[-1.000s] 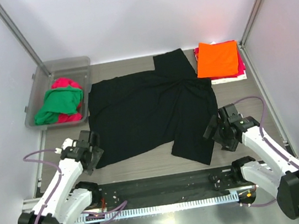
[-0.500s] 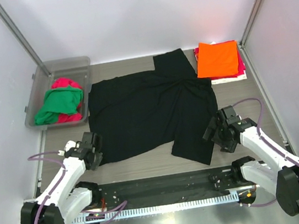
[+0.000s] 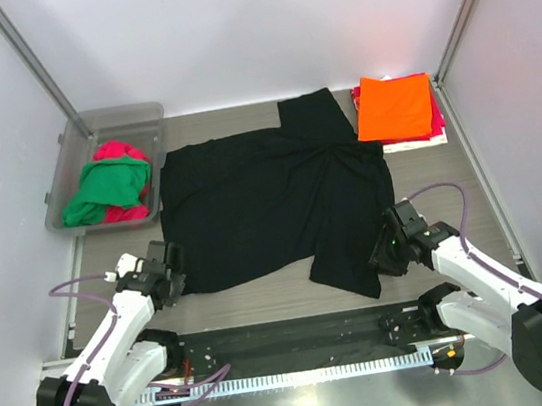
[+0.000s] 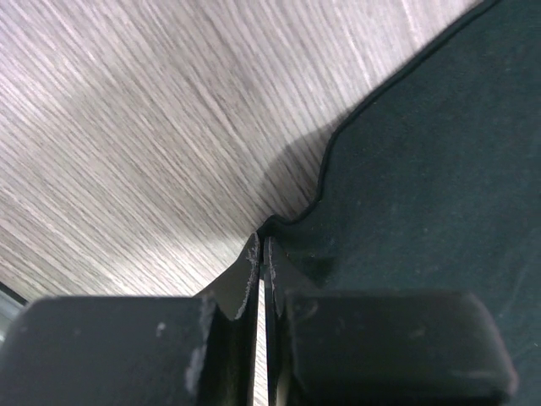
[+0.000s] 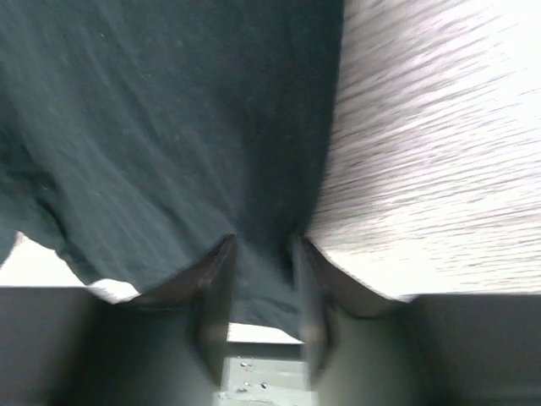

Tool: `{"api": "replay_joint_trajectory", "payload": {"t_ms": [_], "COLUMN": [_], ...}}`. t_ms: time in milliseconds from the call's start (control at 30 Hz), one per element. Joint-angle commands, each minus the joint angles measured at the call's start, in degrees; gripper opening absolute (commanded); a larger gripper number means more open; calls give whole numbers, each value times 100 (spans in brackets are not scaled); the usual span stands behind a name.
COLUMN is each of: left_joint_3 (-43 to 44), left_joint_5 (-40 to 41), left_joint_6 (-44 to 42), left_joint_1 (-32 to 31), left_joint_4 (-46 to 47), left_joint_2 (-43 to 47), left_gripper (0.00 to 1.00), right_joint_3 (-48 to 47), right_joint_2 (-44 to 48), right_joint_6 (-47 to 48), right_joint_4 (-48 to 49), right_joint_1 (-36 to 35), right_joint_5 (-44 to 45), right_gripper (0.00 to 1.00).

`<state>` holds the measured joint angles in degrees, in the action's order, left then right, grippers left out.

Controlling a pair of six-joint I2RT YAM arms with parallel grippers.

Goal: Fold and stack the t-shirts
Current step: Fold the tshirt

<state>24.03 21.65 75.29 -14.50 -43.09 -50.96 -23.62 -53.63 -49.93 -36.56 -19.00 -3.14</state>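
From above, a black shirt (image 3: 272,208) lies spread out, left gripper (image 3: 167,275) at its near-left hem, right gripper (image 3: 383,254) at its near-right flap. Left wrist: jaws clenched on the hem. Right wrist: jaws parted astride cloth — a pre-fold grasp, I judge; this side must close before both lift.

No word, label, brand mark, number or sign is showing clearly enough to read in any of the three views. The black t-shirt (image 3: 272,208), filling the middle of the overhead frame, is showing only plain cloth.
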Motion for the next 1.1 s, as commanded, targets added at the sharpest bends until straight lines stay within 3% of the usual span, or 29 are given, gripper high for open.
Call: {"api": "replay_joint_trajectory", "payload": {"t_ms": [0,33,133,333,733,1067], "left_joint_3": [-21,-4,84,637,1613,2308], "left_joint_5": [155,129,68,-82,-425,-503], "left_joint_6": [-32,-32,-66,-155,-269,-339], "left_joint_1": [18,26,18,18,18,26], "left_joint_4": [73,64,-6,-699,-2377,-3574], "left_joint_2": [174,209,297,814,2071,2731], "left_gripper": [1,0,0,0,0,0], "right_joint_3": [261,261,261,-353,-2813,-3869], "right_joint_2": [10,27,62,703,1995,2734], "right_joint_6": [-263,-254,-245,-219,-280,-368], "right_joint_4": [17,17,-1,-1027,-3427,-4816], "right_joint_1": [-147,-147,-147,-147,-147,-147], "right_joint_5": [-100,-99,-117,137,287,577], "right_gripper": [35,23,1,1,1,1]}}
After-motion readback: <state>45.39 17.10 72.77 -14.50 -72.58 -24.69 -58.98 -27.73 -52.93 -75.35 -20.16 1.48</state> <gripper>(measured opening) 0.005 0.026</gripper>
